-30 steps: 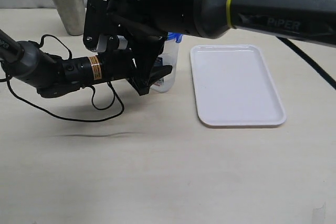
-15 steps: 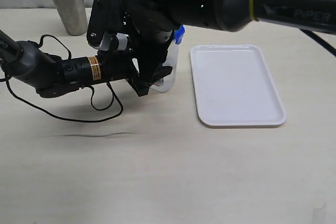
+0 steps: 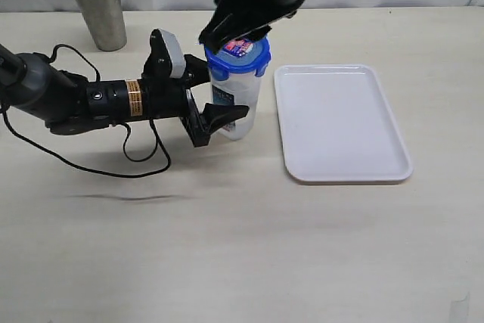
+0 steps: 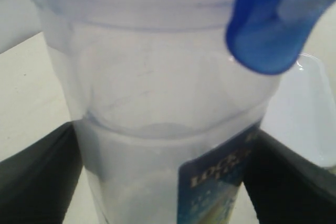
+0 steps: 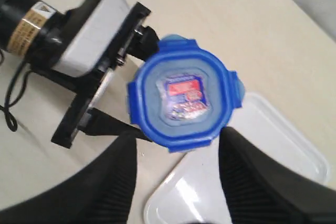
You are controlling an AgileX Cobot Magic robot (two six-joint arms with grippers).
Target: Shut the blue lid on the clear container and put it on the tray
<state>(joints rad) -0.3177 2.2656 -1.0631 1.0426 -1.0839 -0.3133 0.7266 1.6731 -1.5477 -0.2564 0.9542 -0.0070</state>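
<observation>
The clear container [image 3: 236,104] stands upright on the table just left of the tray [image 3: 340,122]. The blue lid [image 3: 240,52] sits on its mouth with the red-and-blue sticker up; one flap [image 4: 270,24] sticks outward. My left gripper [image 3: 218,115] lies sideways, shut on the container's lower body, and its black fingers [image 4: 37,177] press both sides of the canister [image 4: 157,129]. My right gripper [image 5: 178,182] hovers open above the lid [image 5: 184,95], not touching it, with nothing between its fingers [image 5: 105,182].
A tapered steel cup [image 3: 97,5] stands at the back left. The left arm's cable [image 3: 113,164] loops over the table in front of the arm. The white tray [image 5: 247,166] holds nothing.
My right arm has lifted up and away from the container, uncovering the blue lid seated on top. The left gripper has kept its hold on the container.
</observation>
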